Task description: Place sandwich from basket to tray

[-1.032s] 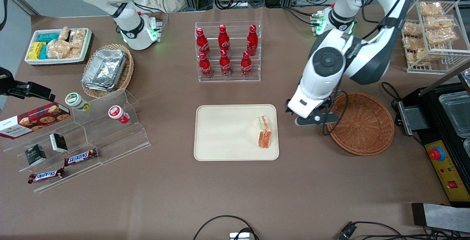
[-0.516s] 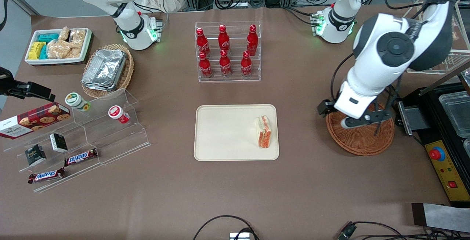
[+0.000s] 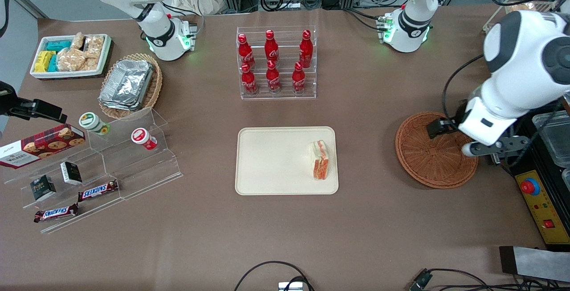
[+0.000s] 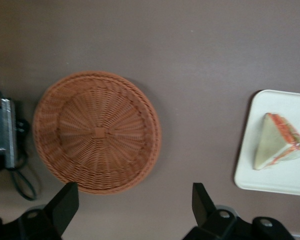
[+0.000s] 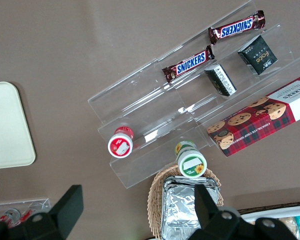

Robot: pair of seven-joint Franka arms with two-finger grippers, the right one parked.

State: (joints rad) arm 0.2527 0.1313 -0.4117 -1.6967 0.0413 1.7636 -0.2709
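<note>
The brown counter (image 3: 285,228) carries everything here. On it, about midway along, lies the cream tray (image 3: 276,159), flat and rectangular with a low rim. Toward the working arm's end sits the round reddish-brown basket (image 3: 429,157), with nothing in it; the wrist view shows its woven bottom bare (image 4: 97,132), with the tray's edge (image 4: 270,177) well apart from it. A clear rack of red bottles (image 3: 276,62) stands farther from the front camera than the tray. Toward the parked arm's end a clear stepped shelf (image 3: 133,166) holds small jars, boxes and chocolate bars.

The claw (image 3: 490,148) hangs above the counter at the basket's edge toward the working arm's end, touching nothing. In the wrist view its two black fingers (image 4: 65,205) stand wide apart with nothing between them.

The sandwich (image 3: 319,160) lies on the tray, near the short rim that faces the basket. Its red-orange filling shows along its cut edge (image 4: 280,142).
</note>
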